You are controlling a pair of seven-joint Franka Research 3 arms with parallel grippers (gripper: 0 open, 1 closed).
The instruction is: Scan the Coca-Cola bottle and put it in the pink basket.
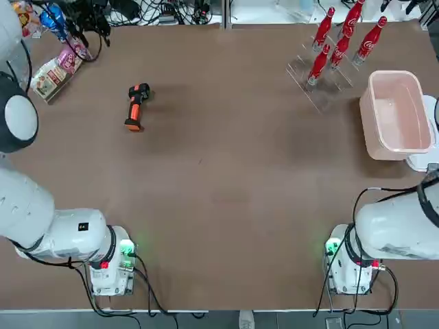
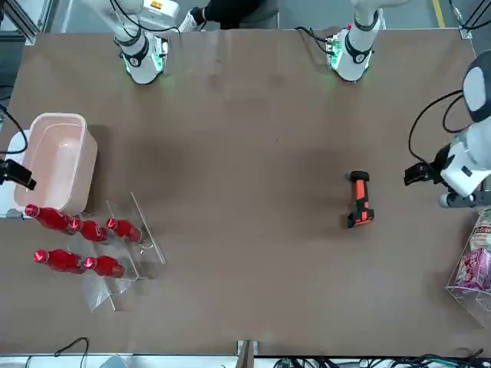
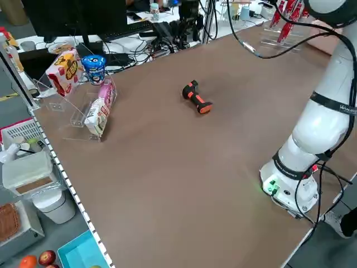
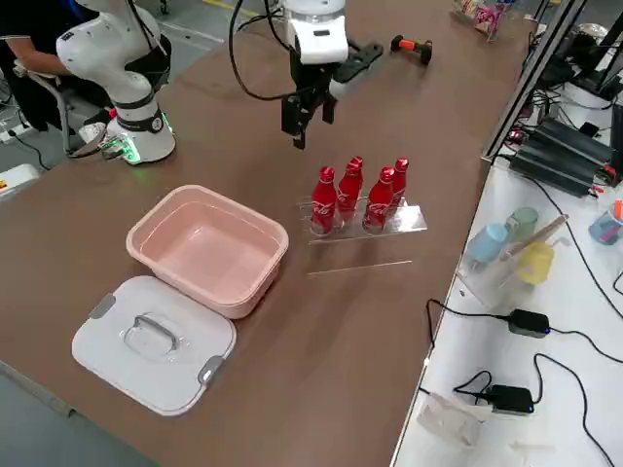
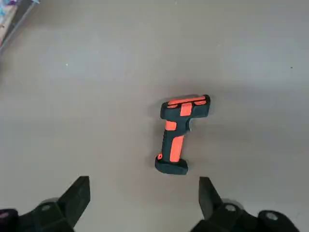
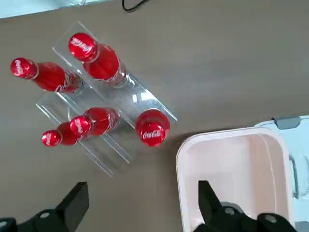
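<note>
Above the counter [image 1: 226, 205], the left tool [image 5: 145, 186], spread near the handheld scanner [image 5: 176, 135], seems positioned to grasp it; the right tool [image 6: 144, 187], also spread, is near the pink basket [image 6: 180, 179] and five Coca-Cola bottles [image 6: 152, 128], whose clear rack [image 6: 140, 104] presumably keeps caps accessible.

The left gripper [image 5: 145, 205] hangs above the bench [image 2: 253, 268], its fingers spread wide and holding nothing. The right gripper [image 6: 144, 208] also hovers over the bench, fingers parted and empty, apart from the left.

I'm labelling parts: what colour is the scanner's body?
Black with orange patches; the scanner shows best in the left wrist view.
</note>
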